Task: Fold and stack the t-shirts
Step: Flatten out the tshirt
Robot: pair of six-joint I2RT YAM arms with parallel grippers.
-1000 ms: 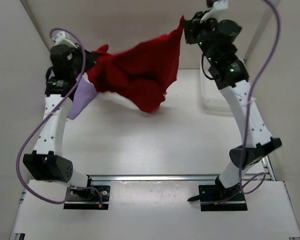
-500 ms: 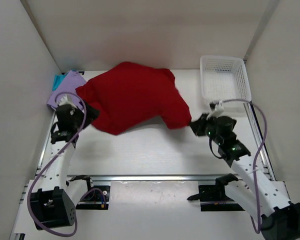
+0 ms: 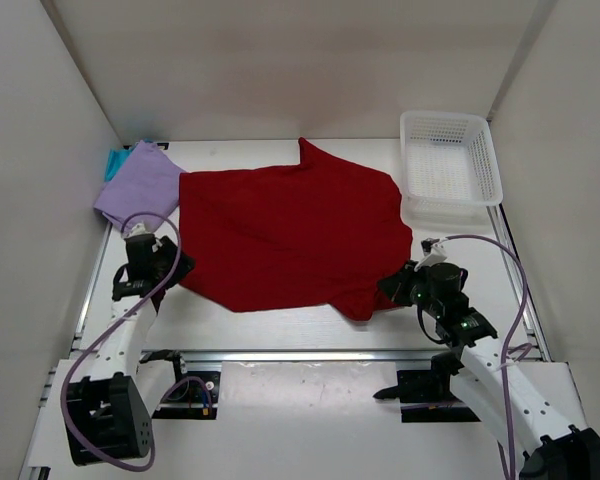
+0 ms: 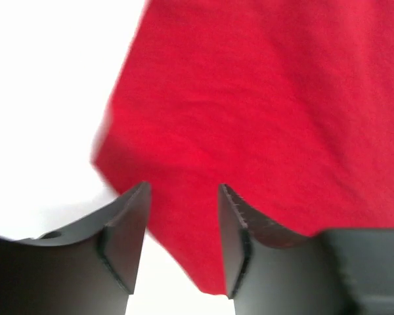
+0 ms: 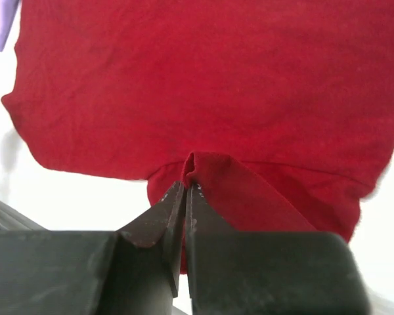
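I am finding no readable writing, label, brand, number or sign anywhere in these views; nothing I am looking at is carrying print that I can make out.

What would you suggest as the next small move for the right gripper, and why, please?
Probably open the right gripper and let go: the red t-shirt already lies spread on the table, the left gripper is open, and only a pinched fold remains lifted.
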